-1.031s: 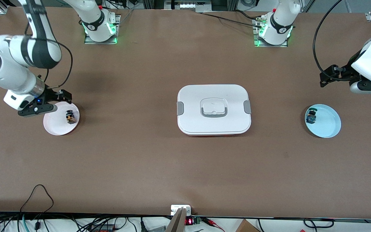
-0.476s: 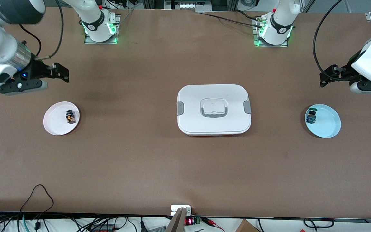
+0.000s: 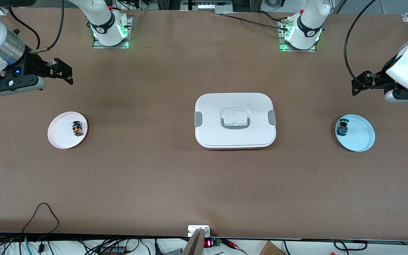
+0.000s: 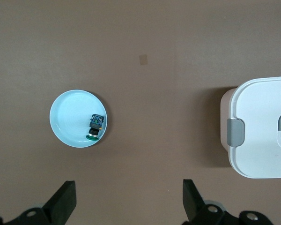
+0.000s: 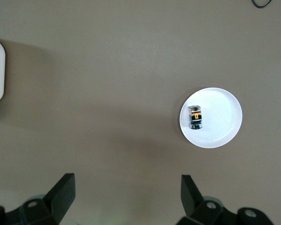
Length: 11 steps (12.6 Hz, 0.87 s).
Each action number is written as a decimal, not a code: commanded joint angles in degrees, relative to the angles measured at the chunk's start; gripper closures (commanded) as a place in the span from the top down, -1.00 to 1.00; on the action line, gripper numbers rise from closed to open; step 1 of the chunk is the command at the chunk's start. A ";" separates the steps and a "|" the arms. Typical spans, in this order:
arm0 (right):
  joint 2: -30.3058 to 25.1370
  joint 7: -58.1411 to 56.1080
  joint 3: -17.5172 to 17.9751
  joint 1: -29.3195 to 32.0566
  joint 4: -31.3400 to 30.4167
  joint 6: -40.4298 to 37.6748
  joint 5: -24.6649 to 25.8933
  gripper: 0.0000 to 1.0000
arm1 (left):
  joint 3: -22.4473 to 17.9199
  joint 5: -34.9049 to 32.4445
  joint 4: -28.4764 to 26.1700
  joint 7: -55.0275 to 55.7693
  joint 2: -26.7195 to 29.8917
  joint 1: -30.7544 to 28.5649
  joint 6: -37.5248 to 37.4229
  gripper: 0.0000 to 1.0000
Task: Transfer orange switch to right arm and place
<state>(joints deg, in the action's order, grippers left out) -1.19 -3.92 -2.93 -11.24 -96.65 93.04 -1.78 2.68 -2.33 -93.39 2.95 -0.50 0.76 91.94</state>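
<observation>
This is a robotics lab. Two white robot arm bases (image 3: 110, 30) with green status lights are bolted to metal plates on a wide brown-covered table (image 3: 154, 170), aluminium framing runs along its robot-side edge, and loose black cables (image 3: 41, 216) and a small red-digit electronic display (image 3: 208, 243) lie at the edge nearest the front camera.

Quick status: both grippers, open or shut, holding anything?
Left gripper: open, empty, up over the table by the blue plate.
Right gripper: open, empty; orange switch lies on the white plate.
</observation>
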 commanded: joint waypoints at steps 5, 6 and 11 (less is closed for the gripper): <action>0.67 5.15 0.73 0.43 1.38 -1.28 -1.91 1.00 | -0.22 1.19 0.40 -0.85 -0.02 0.03 -0.79 1.00; 0.84 5.23 0.73 0.52 1.38 -1.28 -1.91 1.00 | -0.22 1.19 0.40 -0.85 -0.02 0.03 -0.71 1.00; 0.76 4.71 0.64 0.61 1.38 -1.37 -2.00 1.00 | -0.22 1.19 0.40 -0.85 0.06 0.03 -0.79 1.00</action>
